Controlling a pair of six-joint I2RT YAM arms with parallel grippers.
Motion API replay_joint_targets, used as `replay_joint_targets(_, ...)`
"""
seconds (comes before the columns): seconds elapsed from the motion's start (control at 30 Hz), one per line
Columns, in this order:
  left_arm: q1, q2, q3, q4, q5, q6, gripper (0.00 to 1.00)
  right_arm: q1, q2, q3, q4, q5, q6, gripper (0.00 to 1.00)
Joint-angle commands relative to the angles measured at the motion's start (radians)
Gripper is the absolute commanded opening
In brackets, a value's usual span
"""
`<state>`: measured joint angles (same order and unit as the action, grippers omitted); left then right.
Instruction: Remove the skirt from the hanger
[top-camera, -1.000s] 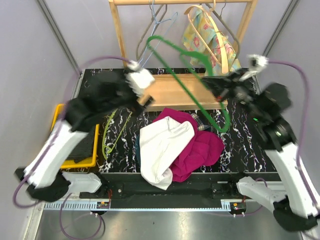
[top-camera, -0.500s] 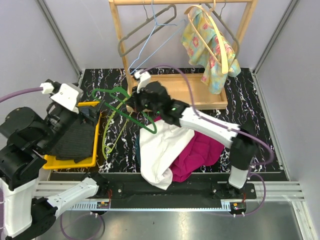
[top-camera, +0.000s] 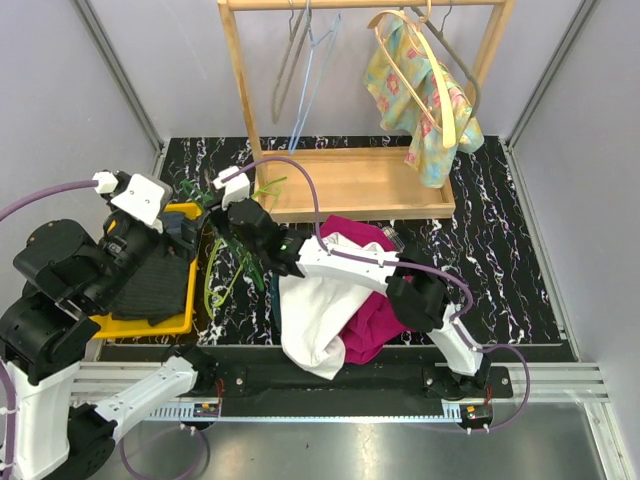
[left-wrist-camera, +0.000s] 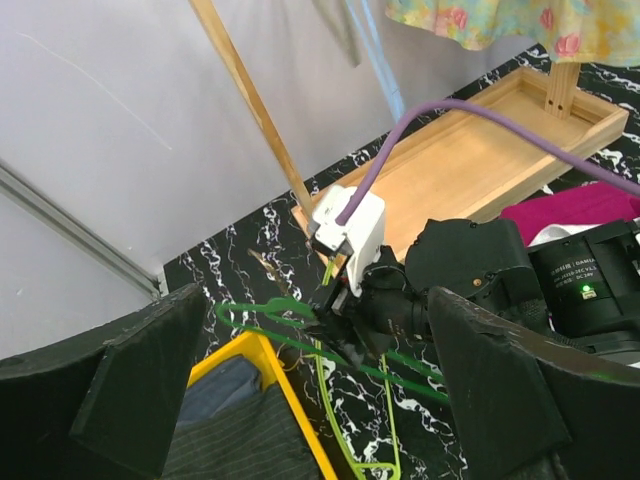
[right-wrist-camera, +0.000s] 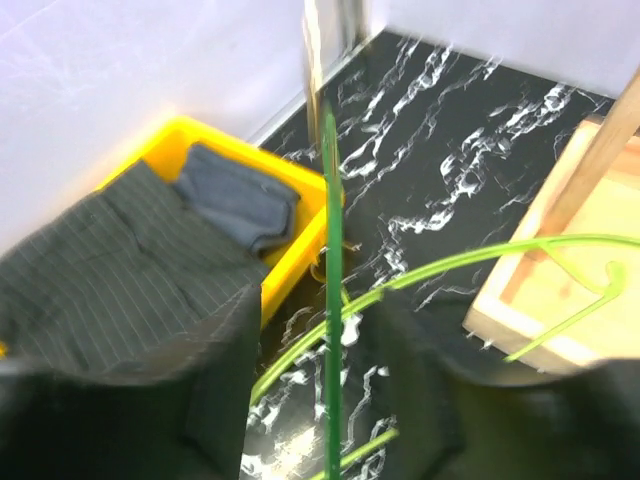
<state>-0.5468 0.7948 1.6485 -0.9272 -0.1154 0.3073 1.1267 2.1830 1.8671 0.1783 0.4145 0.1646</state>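
Note:
The dark green hanger (top-camera: 250, 262) is bare and lies low over the table beside the yellow bin (top-camera: 150, 325). My right gripper (top-camera: 232, 212) reaches across to it. In the right wrist view the hanger's bar (right-wrist-camera: 333, 300) runs between the fingers (right-wrist-camera: 210, 400), which stand apart and do not press on it, so my right gripper (right-wrist-camera: 325, 400) is open. My left gripper (left-wrist-camera: 315, 400) is open and empty, raised over the bin. A white garment (top-camera: 315, 300) and a magenta one (top-camera: 375, 315) lie piled mid-table. I cannot tell which piece is the skirt.
A dark pinstriped garment (right-wrist-camera: 120, 260) and folded denim (right-wrist-camera: 235, 200) fill the bin. A light green hanger (top-camera: 215, 275) lies on the table by it. The wooden rack (top-camera: 350, 185) at the back carries wire hangers and a floral garment (top-camera: 420, 90).
My right arm swung from the right side across to the left, carrying the dark green hanger down beside the bin, and its jaws have parted. My left arm drew back over the bin.

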Motion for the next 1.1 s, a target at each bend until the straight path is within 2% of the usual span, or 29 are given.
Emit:
replay_joint_targets(0.0,0.013,-0.014,-0.021,0.037,0.040,-0.025,0.99,0.021,-0.017,0.049,0.072,0.156,-0.077,0.67)
replay_joint_targets(0.03,0.019,-0.014,-0.023,0.037,0.046,-0.030,0.99,0.019,-0.032,0.034,0.072,0.162,-0.088,0.75)
replay_joint_targets(0.13,0.030,-0.014,-0.030,0.041,0.072,-0.040,0.99,0.019,-0.094,0.015,0.031,0.201,-0.155,0.80)
replay_joint_targets(0.33,0.050,0.001,-0.021,0.042,0.105,-0.060,0.99,0.019,-0.371,-0.010,0.055,0.241,-0.384,0.83)
replay_joint_targets(0.4,0.053,0.004,-0.024,0.044,0.109,-0.069,0.99,0.004,-0.484,0.042,0.050,0.244,-0.480,0.83)
replay_joint_targets(0.5,0.067,0.004,-0.024,0.042,0.140,-0.077,0.99,-0.051,-0.615,0.142,-0.028,0.247,-0.516,0.82)
replay_joint_targets(0.6,0.077,0.003,-0.021,0.044,0.155,-0.086,0.99,-0.221,-0.762,0.121,-0.054,0.213,-0.460,0.78)
replay_joint_targets(0.63,0.080,0.003,-0.021,0.044,0.155,-0.088,0.99,-0.319,-0.794,0.103,-0.056,0.204,-0.439,0.78)
replay_joint_targets(0.77,0.087,-0.008,-0.029,0.042,0.161,-0.088,0.99,-0.511,-0.896,0.040,-0.059,0.193,-0.412,0.77)
replay_joint_targets(0.93,0.093,-0.017,-0.044,0.042,0.172,-0.091,0.99,-0.620,-0.893,0.010,-0.107,0.158,-0.399,0.77)
replay_joint_targets(1.0,0.096,-0.022,-0.050,0.042,0.178,-0.097,0.99,-0.715,-0.855,0.036,-0.166,0.092,-0.315,0.77)
replay_joint_targets(1.03,0.096,-0.020,-0.050,0.042,0.181,-0.096,0.99,-0.757,-0.835,0.058,-0.265,0.060,-0.268,0.77)
replay_joint_targets(1.07,0.096,-0.023,-0.052,0.041,0.184,-0.096,0.99,-0.860,-0.789,0.116,-0.322,-0.036,-0.143,0.77)
